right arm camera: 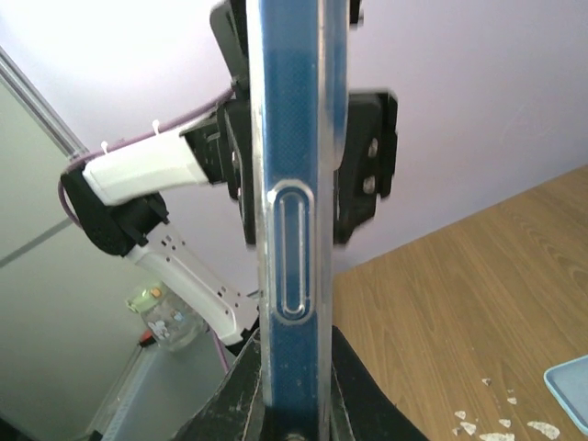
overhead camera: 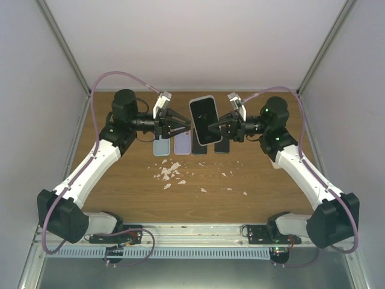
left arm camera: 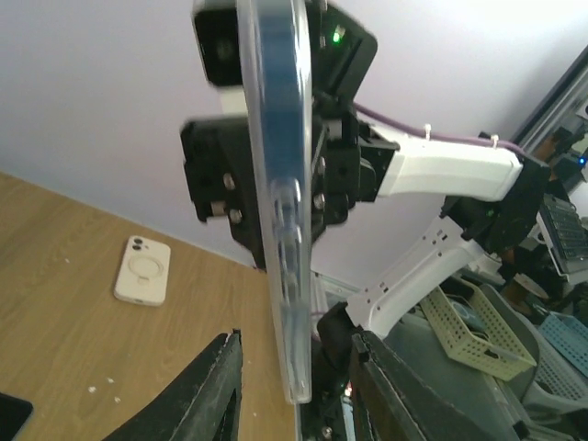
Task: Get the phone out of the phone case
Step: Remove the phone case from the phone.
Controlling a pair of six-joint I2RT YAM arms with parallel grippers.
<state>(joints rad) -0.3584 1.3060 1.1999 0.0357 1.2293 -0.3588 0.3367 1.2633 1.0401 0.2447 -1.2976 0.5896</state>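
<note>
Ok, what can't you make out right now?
- Cased phone: any lift-out gap is unreadable; both wrist views see it edge-on, and the top view is too small.
- Right fingers: most of the grip is cut off at the right wrist view's bottom edge.
- Row of phones: partly covered by the held one in the top view.

wooden table (overhead camera: 120, 198): four phones (overhead camera: 182, 143) in row, white scraps (overhead camera: 170, 171) scattered near them.

No readable text, label, brand or number anywhere in view.
</note>
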